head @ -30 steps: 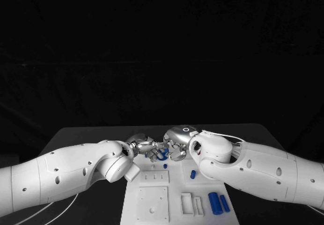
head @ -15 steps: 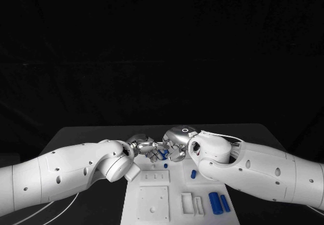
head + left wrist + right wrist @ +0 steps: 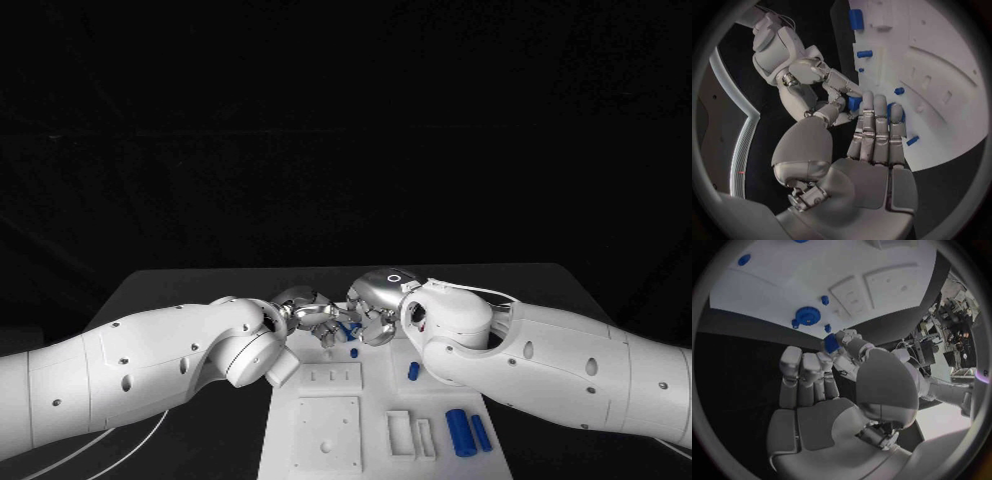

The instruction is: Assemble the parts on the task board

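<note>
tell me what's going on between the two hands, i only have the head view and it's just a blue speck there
Observer: The right wrist view shows a small blue part at the thumb tip of the right hand, apparently pinched against its fingers.
Operator: is the left hand on it too
Observer: I cannot tell. In the left wrist view the left hand has its fingers straight and side by side over the task board, with its thumb close to the part.
Operator: anything else near there
Observer: A blue gear lies flat on the board close to the hands.
</note>
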### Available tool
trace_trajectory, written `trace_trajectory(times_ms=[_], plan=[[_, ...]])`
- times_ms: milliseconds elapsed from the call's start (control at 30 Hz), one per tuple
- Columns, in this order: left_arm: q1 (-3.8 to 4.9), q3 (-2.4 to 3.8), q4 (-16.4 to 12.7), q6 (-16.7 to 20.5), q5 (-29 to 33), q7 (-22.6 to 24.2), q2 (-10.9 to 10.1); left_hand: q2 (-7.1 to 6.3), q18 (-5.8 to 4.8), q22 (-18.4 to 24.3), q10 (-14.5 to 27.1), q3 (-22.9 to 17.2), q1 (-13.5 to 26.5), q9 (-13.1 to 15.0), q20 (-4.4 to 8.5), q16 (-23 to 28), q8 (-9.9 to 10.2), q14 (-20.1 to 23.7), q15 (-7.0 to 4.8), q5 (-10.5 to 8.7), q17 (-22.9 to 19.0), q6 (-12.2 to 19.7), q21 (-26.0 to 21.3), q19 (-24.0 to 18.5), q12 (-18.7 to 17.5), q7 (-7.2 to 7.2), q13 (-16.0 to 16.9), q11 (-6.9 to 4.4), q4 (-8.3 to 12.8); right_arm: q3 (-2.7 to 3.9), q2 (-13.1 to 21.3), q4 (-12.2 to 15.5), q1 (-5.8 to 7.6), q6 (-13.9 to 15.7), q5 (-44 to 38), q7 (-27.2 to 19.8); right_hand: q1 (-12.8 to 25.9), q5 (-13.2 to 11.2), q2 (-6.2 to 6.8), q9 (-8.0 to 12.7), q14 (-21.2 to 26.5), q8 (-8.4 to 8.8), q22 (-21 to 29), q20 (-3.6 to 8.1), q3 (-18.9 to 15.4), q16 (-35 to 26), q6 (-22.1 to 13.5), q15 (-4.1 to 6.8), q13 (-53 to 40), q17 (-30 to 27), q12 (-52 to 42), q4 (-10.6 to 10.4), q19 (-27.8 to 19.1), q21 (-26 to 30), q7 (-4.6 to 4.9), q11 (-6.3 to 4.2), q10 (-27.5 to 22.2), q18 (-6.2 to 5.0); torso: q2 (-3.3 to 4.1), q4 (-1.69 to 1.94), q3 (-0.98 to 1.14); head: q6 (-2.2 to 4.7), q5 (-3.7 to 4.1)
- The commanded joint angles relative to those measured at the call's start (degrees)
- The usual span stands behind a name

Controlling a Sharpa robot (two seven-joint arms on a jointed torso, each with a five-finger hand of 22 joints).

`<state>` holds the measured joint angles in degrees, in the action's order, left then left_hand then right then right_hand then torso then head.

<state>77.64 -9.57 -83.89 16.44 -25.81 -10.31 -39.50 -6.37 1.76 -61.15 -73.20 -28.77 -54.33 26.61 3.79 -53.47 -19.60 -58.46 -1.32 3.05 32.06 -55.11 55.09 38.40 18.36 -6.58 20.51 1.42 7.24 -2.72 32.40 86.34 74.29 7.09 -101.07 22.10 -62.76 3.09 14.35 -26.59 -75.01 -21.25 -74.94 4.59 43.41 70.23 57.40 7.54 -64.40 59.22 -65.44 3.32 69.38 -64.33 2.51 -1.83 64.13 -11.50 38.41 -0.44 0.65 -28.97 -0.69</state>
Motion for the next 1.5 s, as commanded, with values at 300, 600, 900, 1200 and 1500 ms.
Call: trace_trajectory(times_ms=[300, 600, 900, 1200, 1500], plan=[[0.05, 0.04, 0.54, -1.78, -1.14, -0.73, 0.82, 0.45, 0.31, 0.23, -0.70, 0.10, -0.49, 0.14, 3.16, -0.45, -0.45, -0.58, -0.22, 0.07, 0.12, -0.89, 0.35, -0.25, 0.53, 0.09, 0.29, -0.15, 0.50, -0.11, -0.21, 0.35, -0.01, -1.08, -0.81, 0.14, -0.63, -0.27, -0.12, -0.09, -0.17, -0.12, -0.04, -0.08, 0.14, -0.27, 2.39, 0.24, -0.06, -0.07, 0.35, -0.28, 0.28, 0.12, 2.09, 0.09, 0.45, -3.50, 0.03, -0.03, 0.01, -0.01, 0.00], [0.05, 0.04, 0.74, -2.04, -1.19, -0.74, 0.80, 2.93, 0.11, 0.67, -1.00, -0.42, -1.53, 0.15, 3.33, -0.73, -0.41, -0.60, -0.35, 1.23, 0.17, -1.46, 0.66, -0.39, 0.73, 0.28, 0.68, -0.33, 2.19, -0.34, -0.32, 0.13, -0.01, -1.28, -0.81, 0.14, -0.66, -0.27, -0.12, -0.09, -0.17, -0.10, -0.04, -0.09, 0.15, -0.29, 2.39, 0.23, -0.07, -0.08, 0.36, -0.29, 0.27, 0.12, 2.10, 0.10, 0.44, -3.50, 0.01, -0.02, 0.02, -0.13, 0.05], [0.05, 0.04, 0.92, -2.16, -1.19, -0.72, 0.68, 5.78, -0.23, 1.48, -1.07, -4.06, -3.63, 0.07, 3.32, -0.76, -0.01, -0.45, -0.25, 1.15, -0.02, -1.75, 1.26, -0.63, 0.56, 0.32, 1.04, -0.31, 4.96, -0.60, -0.22, -0.11, -0.02, -1.52, -0.78, 0.20, -0.69, -0.27, -0.13, -0.09, -0.17, -0.09, -0.04, -0.11, 0.16, -0.30, 2.38, 0.22, -0.07, -0.09, 0.38, -0.30, 0.26, 0.13, 2.11, 0.11, 0.43, -3.50, 0.01, -0.02, 0.00, -0.20, 0.09], [0.05, 0.04, 0.87, -2.55, -1.18, -0.83, 0.54, 6.31, -0.33, 1.74, -1.26, -6.21, -3.88, 0.13, 3.32, -0.80, 0.01, -0.46, -0.23, 1.46, -0.10, -1.99, 1.59, -0.75, 0.51, 0.38, 1.16, -0.35, 4.79, -0.68, -0.10, -0.20, -0.03, -1.55, -0.72, 0.25, -0.68, -0.27, -0.15, -0.09, -0.18, -0.07, -0.04, -0.13, 0.16, -0.32, 2.38, 0.21, -0.08, -0.10, 0.39, -0.34, 0.25, 0.13, 2.12, 0.12, 0.43, -3.50, 0.01, 0.01, 0.00, -0.36, 0.11], [0.05, 0.04, 0.87, -3.17, -1.64, -1.37, 0.51, 6.42, -0.43, 1.88, -1.64, -6.74, -3.12, 0.29, 3.30, -0.94, -0.16, -0.55, -0.22, 1.94, -0.08, -2.40, 1.86, -0.85, 0.61, 0.49, 1.30, -0.47, 4.47, -0.69, -0.04, -0.18, -0.07, -1.38, -0.72, 0.30, -0.67, -0.26, -0.15, -0.08, -0.18, -0.04, -0.04, -0.15, 0.15, -0.34, 2.37, 0.20, -0.09, -0.11, 0.40, -0.38, 0.24, 0.14, 2.13, 0.13, 0.42, -3.50, 0.04, 0.01, 0.01, -0.40, 0.11]])
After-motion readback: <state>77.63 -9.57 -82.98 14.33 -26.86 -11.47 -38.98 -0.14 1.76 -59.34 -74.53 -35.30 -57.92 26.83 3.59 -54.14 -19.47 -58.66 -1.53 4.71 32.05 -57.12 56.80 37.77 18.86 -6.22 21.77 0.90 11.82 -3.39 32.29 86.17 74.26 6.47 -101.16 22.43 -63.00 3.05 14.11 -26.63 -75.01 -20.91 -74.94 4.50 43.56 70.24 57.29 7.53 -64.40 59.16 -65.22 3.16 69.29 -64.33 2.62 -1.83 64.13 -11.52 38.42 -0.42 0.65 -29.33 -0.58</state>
